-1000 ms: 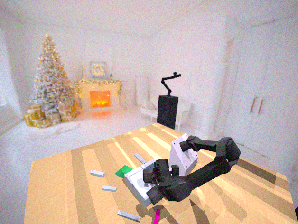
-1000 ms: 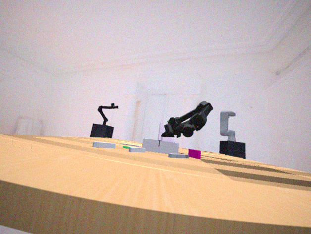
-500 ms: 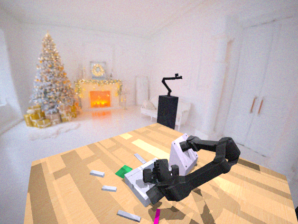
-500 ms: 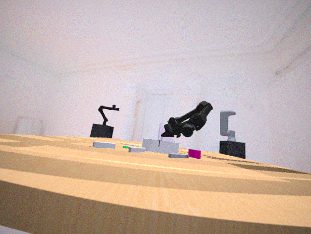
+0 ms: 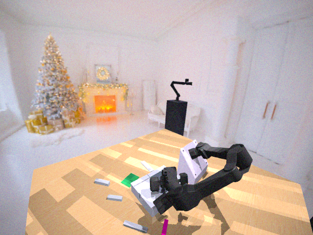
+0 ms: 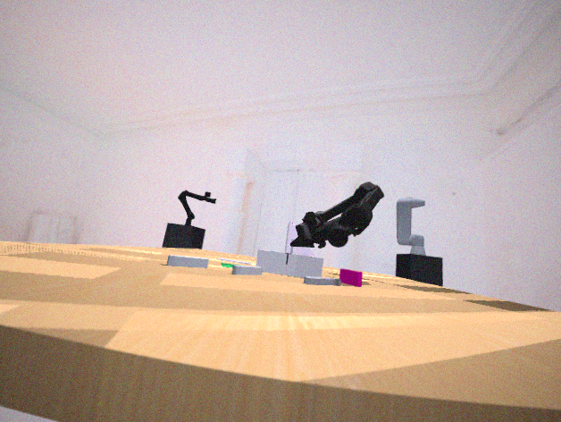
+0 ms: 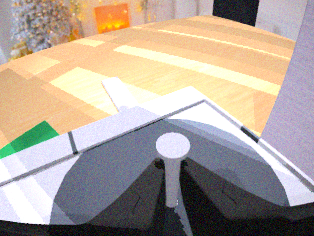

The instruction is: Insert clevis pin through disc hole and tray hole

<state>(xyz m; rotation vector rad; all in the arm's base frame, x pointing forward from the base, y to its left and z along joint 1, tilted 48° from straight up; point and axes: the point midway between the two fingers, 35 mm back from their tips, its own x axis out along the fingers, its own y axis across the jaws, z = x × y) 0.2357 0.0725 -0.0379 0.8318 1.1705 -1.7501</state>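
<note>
In the wrist view, the gripper (image 5: 158, 195) (image 6: 294, 244) (image 7: 170, 165) has its fingers nearly closed — they pinch the clevis pin (image 7: 172, 145) by its shank, head up. Behind it lies the aluminium disc (image 7: 110, 175), inside the steel tray (image 5: 142, 198) (image 6: 305, 265) (image 7: 100, 134). A green square (image 5: 129, 179) (image 6: 227, 265) (image 7: 32, 139) is at ten o'clock — outside the tray.

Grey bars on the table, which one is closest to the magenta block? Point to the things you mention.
The long bar (image 5: 135, 226) (image 6: 321, 281) at the near edge of the top view, just left of the magenta block (image 5: 165, 226) (image 6: 350, 277); the others lie farther off.
</note>
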